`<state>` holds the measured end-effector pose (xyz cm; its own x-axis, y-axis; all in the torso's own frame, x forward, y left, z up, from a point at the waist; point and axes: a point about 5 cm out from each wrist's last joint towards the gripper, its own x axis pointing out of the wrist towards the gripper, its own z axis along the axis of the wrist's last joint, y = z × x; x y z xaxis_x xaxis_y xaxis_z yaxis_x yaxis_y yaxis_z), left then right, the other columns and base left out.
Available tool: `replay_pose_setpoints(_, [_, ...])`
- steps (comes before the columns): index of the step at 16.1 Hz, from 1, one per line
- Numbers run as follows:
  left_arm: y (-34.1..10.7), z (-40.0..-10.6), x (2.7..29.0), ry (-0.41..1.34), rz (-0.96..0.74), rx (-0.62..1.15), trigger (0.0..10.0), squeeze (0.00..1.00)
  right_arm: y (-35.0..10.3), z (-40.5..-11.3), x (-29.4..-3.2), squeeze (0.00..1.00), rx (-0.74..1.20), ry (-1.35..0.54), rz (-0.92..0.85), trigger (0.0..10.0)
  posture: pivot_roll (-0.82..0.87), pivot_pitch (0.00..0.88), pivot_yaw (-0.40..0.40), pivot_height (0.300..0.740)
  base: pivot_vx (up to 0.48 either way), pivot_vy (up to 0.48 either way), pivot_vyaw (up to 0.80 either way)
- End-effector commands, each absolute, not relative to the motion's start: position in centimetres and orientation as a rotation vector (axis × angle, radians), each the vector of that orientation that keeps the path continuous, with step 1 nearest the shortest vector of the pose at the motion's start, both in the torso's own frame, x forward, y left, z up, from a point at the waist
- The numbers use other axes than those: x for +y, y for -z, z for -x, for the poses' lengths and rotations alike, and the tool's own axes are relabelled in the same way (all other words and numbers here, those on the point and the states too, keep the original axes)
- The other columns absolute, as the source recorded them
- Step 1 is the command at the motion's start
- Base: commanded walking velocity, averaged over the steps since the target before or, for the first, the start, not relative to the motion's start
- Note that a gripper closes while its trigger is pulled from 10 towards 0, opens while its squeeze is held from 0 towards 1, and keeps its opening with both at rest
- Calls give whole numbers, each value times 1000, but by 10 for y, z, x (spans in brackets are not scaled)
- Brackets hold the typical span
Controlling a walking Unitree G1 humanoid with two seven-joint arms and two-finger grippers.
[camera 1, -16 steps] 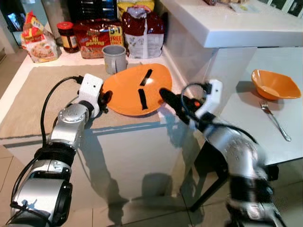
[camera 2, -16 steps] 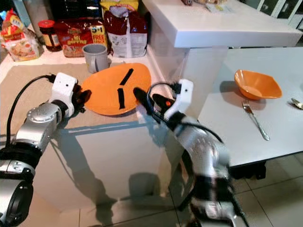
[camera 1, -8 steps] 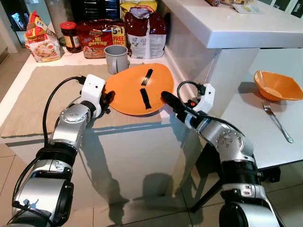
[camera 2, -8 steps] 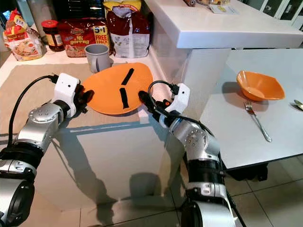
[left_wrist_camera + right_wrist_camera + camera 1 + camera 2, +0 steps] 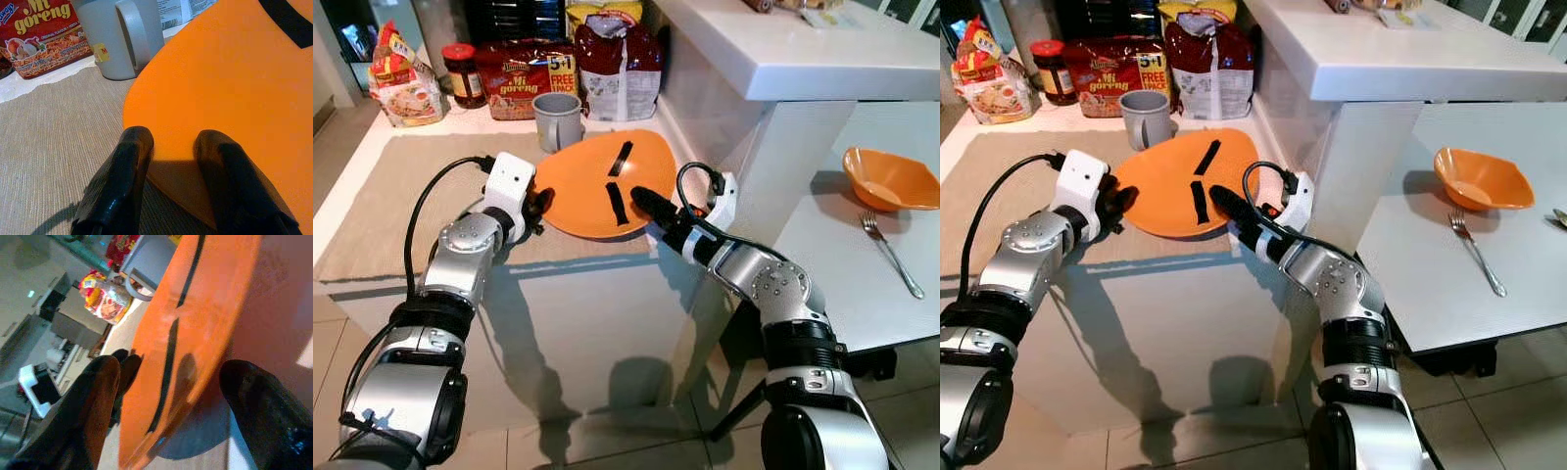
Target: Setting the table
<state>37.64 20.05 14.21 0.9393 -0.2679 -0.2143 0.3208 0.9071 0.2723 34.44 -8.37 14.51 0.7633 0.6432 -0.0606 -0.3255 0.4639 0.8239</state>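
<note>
We see the orange plate [image 5: 602,183] on the tan mat [image 5: 401,196] on the counter, just in front of the grey mug [image 5: 558,120]. It has 2 black strips on it. The plate looks tipped, with one side lifted off the mat, so we think the robot is picking it up.

The left gripper [image 5: 534,206] is at the plate's left edge. Its 2 fingers [image 5: 124,166] sit close on the rim, but we cannot tell if they squeeze it.

The right gripper [image 5: 641,203] is at the plate's right edge. Its fingers [image 5: 93,396] are spread wide, one on each side of the rim, and not closed on it yet.

We think 2 grippers are used because the plate is wide. It likely goes to the white table [image 5: 832,245], by the bowl [image 5: 886,176] and fork [image 5: 889,255].
</note>
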Motion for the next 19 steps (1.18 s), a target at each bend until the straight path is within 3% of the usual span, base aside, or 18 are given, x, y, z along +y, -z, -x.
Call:
replay_pose_setpoints(1, [-100,-361,203,336,-327,363,10000,0,-153,-347,-85,0,378,-633,-929,0,86,0,-63,740,0,0,0])
replay_pose_setpoints(19, [-104,-361,212,330,-351,351,10000,0,-146,-349,-84,0,394,-625,-969,0,95,0,-57,740,0,0,0])
